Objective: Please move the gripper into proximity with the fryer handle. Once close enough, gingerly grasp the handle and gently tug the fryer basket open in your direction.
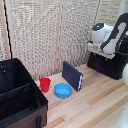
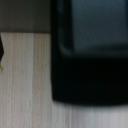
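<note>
The boxy black air fryer (image 1: 107, 65) stands on the wooden table at the exterior view's right. My white-and-grey arm hangs over it, and the gripper (image 1: 96, 49) sits in front of the fryer, below its top. The fingers are too small and dark against the fryer to tell whether they are open or shut. The fryer handle and the fryer basket's face cannot be made out in this view. The wrist view shows a blurred black body of the fryer (image 2: 90, 65) close up over pale wood, with no handle showing and no fingers in the picture.
A dark-blue slab (image 1: 72, 75) leans upright mid-table. A blue bowl (image 1: 63, 90) and a red cup (image 1: 45, 84) stand beside it. A large open black fabric case (image 1: 20, 97) fills the exterior view's left. A woven screen stands behind the table.
</note>
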Tool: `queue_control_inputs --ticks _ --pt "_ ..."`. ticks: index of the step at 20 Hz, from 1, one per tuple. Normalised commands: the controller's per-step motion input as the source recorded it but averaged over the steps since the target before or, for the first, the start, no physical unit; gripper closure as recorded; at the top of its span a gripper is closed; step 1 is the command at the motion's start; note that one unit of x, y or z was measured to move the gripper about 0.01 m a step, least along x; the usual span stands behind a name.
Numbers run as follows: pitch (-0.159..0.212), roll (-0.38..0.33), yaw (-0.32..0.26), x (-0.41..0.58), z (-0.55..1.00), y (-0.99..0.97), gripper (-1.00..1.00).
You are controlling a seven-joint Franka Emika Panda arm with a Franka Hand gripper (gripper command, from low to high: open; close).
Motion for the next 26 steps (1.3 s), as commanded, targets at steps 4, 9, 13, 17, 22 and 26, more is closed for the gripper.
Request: queue_control_inputs --ticks 4,9,13,17,22,26 --pt "0.000 0.005 -0.002 0.204 -0.04 -0.07 1.00" --pt "0.000 0.003 0.031 0.000 0.00 0.01 1.00" --pt "0.012 0.047 0.099 0.000 0.12 0.06 1.00" --pt "0.106 0.127 0.038 -0.009 0.29 0.31 1.00" --pt "0.133 0.149 0.009 -0.134 0.36 0.64 1.00" --pt "0.025 0.066 -0.018 -0.242 0.35 0.77 1.00"
